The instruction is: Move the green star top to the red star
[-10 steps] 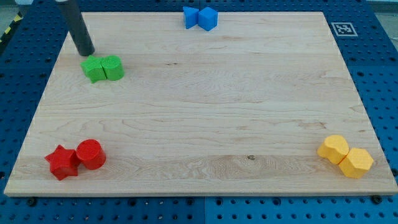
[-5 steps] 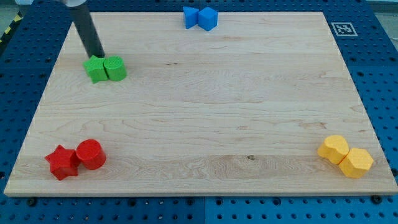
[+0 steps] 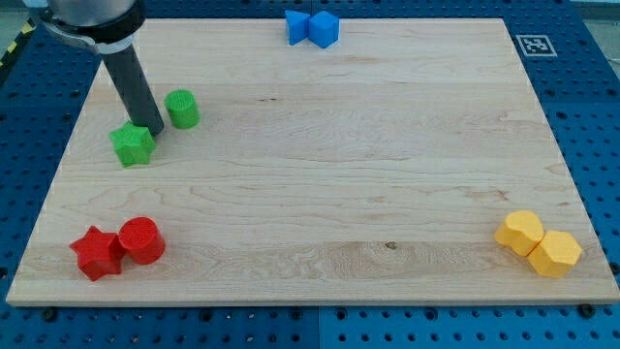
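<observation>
Nearest, at 7 o'clock on the bench: red star, touching a red cylinder. Farther, at 10 o'clock: green star, well apart from its goal. Mid-push, by the look of it. My tip touching the star's 1 o'clock corner; green cylinder just beyond. No jaws here (a bare rod). Next: a push toward 6 o'clock, stopping just above the red star.

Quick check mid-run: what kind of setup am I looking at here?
Most likely a robotics lab bench: a pale wooden board on a blue perforated metal table, a printed fiducial marker at the board's corner, and small coloured blocks, with my tip against the green star block.
</observation>
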Action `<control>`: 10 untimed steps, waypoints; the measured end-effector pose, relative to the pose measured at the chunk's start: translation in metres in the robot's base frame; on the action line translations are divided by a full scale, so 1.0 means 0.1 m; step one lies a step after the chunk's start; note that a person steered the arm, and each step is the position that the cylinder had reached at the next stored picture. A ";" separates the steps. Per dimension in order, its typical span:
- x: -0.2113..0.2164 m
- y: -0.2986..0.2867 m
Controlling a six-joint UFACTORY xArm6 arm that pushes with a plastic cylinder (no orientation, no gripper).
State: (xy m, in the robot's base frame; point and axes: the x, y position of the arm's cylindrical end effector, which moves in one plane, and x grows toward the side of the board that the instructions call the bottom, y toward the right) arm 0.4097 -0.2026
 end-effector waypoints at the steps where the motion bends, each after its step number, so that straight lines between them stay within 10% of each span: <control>1: -0.08 -0.05; 10: 0.95 -0.17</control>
